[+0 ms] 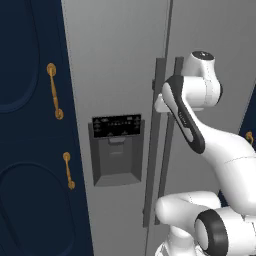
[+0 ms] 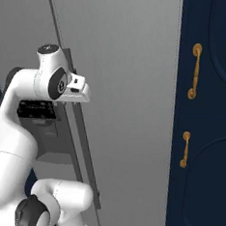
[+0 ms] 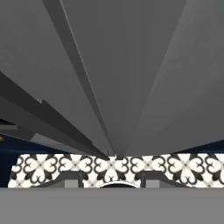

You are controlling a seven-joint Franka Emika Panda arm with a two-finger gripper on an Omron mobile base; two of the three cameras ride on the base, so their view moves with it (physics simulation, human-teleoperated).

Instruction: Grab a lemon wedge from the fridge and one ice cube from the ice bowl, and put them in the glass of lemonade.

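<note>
The grey two-door fridge (image 1: 115, 60) (image 2: 132, 84) stands shut right in front of me, its dark dispenser panel (image 1: 116, 150) set in the left door. Two dark vertical bar handles (image 1: 158, 130) (image 2: 84, 151) run along the seam between the doors. My gripper (image 2: 84, 94) (image 3: 112, 180) is open and holds nothing; it hangs close to the upper part of the handles and points down along the doors. In the left base view my forearm covers most of the hand. The lemon wedge, the ice bowl and the glass of lemonade are out of view.
Navy cabinets (image 1: 30, 150) (image 2: 214, 140) with gold handles (image 1: 54, 90) (image 2: 194, 71) flank the fridge on both sides. Black-and-white patterned floor tiles (image 3: 43, 166) lie at the fridge's foot in the hand view.
</note>
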